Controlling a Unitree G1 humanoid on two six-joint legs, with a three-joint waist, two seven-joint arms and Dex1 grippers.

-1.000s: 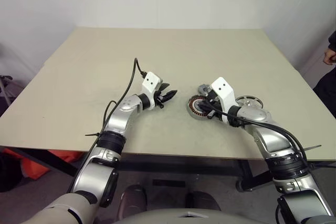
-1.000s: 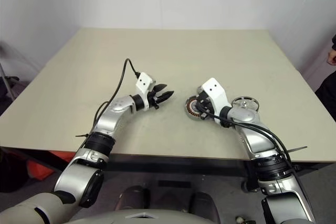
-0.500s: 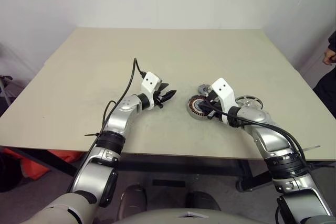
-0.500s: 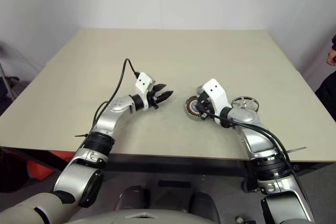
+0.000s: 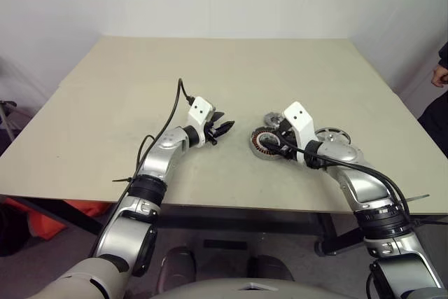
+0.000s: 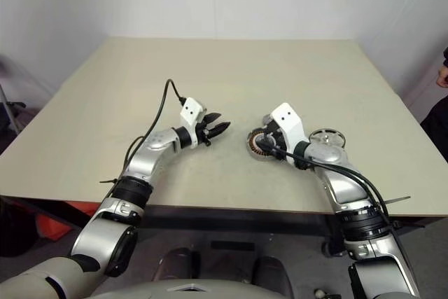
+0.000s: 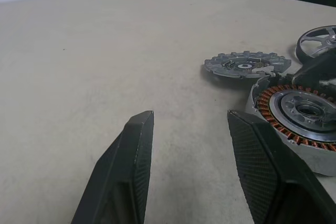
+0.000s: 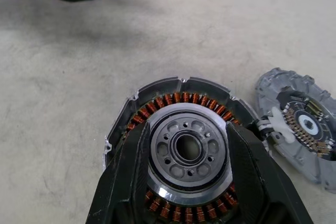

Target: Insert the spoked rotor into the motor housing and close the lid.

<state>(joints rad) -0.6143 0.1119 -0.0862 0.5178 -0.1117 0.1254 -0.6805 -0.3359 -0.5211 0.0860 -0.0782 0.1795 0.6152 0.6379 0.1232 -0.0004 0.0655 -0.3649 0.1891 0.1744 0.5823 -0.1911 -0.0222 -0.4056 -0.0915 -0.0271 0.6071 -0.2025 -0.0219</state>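
motor housing (image 8: 184,156), a round copper-wound disc, is now straddled by the right gripper (image 8: 186,182), just widened, near the beige table's (image 5: 210,75) front edge; released, seemingly. left gripper (image 7: 194,166) is held half open.

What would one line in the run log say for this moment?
rotor: on table, not inserted | housing: right gripper jaws astride | lid: off | left gripper: open, empty

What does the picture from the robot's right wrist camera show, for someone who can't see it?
The right gripper hangs open over the motor housing, a round disc ringed with copper windings, one jaw at each side of its silver hub. The notched grey lid lies beside it on the beige table.
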